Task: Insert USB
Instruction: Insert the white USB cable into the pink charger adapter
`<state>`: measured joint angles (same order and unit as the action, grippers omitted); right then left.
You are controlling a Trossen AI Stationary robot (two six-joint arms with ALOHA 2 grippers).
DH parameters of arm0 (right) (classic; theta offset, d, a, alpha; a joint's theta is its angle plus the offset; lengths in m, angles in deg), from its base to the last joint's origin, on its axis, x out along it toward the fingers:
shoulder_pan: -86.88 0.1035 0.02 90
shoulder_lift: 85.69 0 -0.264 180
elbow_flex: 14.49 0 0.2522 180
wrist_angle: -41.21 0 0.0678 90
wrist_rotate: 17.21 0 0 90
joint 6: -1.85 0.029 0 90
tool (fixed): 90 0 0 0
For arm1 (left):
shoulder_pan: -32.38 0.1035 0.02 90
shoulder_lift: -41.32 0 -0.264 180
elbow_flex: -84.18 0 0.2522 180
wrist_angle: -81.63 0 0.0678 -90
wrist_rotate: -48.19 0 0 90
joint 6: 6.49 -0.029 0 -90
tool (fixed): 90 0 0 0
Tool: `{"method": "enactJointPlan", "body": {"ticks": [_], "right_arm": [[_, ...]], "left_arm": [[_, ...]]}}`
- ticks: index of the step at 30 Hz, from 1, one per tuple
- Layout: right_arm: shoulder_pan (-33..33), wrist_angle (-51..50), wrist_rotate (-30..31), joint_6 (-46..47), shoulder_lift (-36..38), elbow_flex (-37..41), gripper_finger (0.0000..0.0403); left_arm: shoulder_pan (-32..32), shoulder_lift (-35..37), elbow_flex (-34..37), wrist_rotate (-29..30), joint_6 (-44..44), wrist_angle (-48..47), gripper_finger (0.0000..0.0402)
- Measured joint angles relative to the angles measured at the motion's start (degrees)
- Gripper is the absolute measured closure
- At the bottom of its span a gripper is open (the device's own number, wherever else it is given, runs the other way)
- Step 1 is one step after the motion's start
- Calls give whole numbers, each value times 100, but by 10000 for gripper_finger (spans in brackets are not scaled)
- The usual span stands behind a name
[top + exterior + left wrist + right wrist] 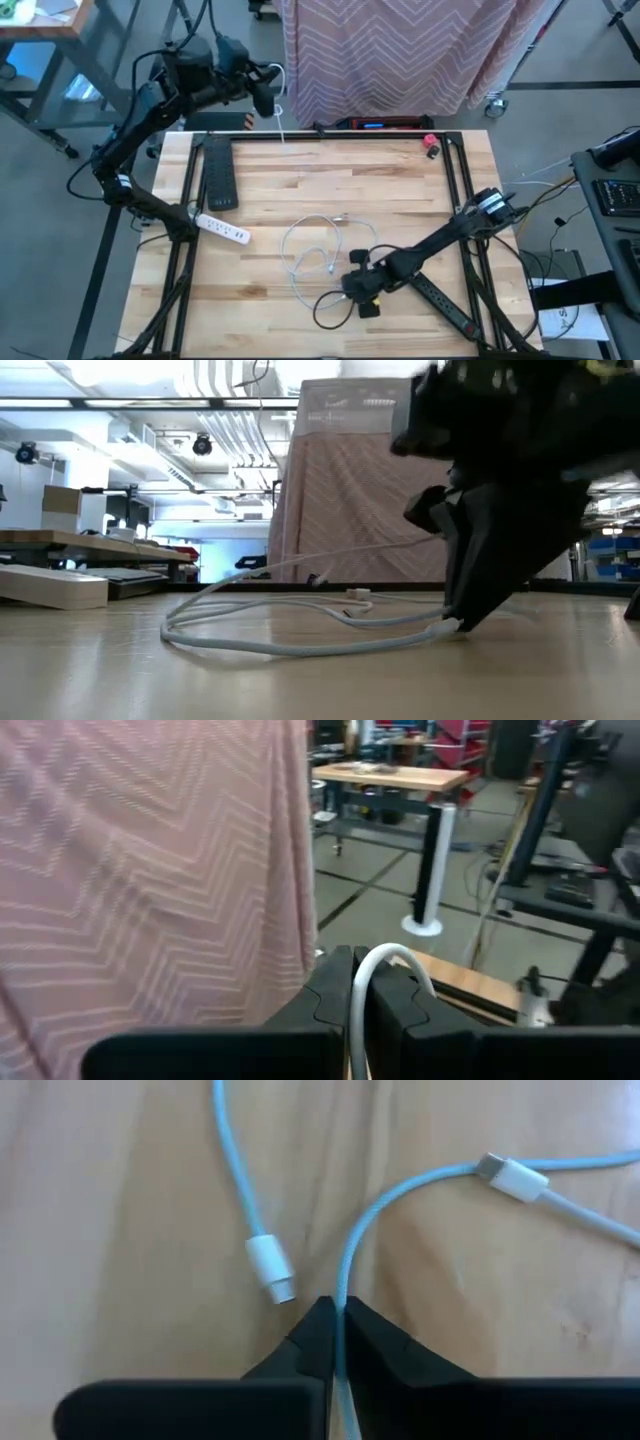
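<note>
Right pincer point(338, 1312) low over table point(400, 190), clamped on white cable point(372, 1210); loose USB plug point(270, 1268) just beside its tips. Left pincer point(362, 982) raised past table's far edge, clamped on another white cable point(372, 970).

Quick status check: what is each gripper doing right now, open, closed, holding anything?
Left gripper: closed on a white cable, raised behind the table's far edge.
Right gripper: closed on the white cable lying on the table.
</note>
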<state>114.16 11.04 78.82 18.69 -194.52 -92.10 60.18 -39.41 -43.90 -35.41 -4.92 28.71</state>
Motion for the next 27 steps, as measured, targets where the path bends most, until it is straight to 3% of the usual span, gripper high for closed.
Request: {"method": "enactJointPlan", "body": {"ticks": [7, 11, 19, 27], "right_arm": [[98, -111, -1959, -558, 613, -905, 399], [125, -178, -1881, -1068, 1106, -1342, 401], [-133, -749, 67, -1798, 2524, -1559, 402], [-504, -2447, 3084, -1617, 3888, -1543, 402]], "left_arm": [[9, 0, 10, -160, -51, -40, 402], [7, 0, 12, -230, -57, -56, 402], [7, 9, 40, -306, -17, -180, 402], [7, 11, 52, -306, 50, -185, 402]]}}
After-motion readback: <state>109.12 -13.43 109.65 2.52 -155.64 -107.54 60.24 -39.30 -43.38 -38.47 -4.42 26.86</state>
